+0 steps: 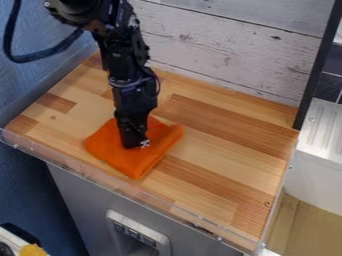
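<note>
A: Leftmost item?
B: Wall [30, 92], blue, textured. Cable [50, 54], black, looped in front of it, upper left. Yellow item [32, 250], lower left corner, partly cut off by the edge.

A: Next?
B: Table [220, 175], one, striped wood in light and darker strips, clear rim [100, 176] along the near side. Below it, grey front [194, 237] with a pale panel [137, 231]; small dark squares in a row on the panel, any marks on them too small to read.

A: The cloth?
B: Cloth [137, 162], one, orange, folded, lying flat on the table, left of its middle. One corner points to the near edge; another spreads out to the right.

A: And the gripper?
B: Gripper [136, 143], black, pointing down over the middle of the cloth, its tip at the fabric in this view. Cloth shows on both sides of it and in front.

A: Its state?
B: Closed or closing; cannot tell whether it pinches the cloth.

A: Writing?
B: White patch [145, 143] near the tip, patterned, too small to make out.

A: Remainder?
B: Whitewashed boards [227, 55] behind; black post [315, 65]; ribbed white tray [324, 127], far right.
</note>
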Robot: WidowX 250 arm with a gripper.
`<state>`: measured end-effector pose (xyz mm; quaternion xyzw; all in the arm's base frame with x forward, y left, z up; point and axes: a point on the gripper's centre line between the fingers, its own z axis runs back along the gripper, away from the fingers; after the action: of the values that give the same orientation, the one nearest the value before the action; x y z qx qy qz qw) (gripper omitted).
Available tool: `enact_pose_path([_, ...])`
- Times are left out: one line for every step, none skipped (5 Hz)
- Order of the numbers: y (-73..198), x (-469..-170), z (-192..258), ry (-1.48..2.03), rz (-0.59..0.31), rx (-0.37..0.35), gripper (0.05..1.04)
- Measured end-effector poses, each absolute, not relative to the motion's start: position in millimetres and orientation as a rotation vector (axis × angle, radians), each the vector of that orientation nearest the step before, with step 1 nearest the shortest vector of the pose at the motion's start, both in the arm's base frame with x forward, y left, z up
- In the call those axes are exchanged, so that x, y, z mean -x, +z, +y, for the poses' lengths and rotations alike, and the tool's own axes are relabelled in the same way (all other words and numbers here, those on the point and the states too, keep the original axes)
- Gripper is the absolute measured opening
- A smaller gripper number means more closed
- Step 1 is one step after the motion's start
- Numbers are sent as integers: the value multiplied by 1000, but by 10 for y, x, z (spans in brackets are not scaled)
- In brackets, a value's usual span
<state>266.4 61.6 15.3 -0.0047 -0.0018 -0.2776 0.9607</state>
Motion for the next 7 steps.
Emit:
enact_pose_path([178,-2611,608,-473,-4,7,63])
enact_pose_path([182,-2606,603,-364,4,-2,63])
enact_pose_path([207,-2626,544,-270,17,-8,63])
enact_pose_path([225,-2646,479,-191,26,-19,63])
enact_pose_path([225,-2651,450,-118,25,-23,63])
enact_pose_path([224,-2669,445,-67,13,-21,63])
enact_pose_path([232,-2691,414,-26,5,-14,63])
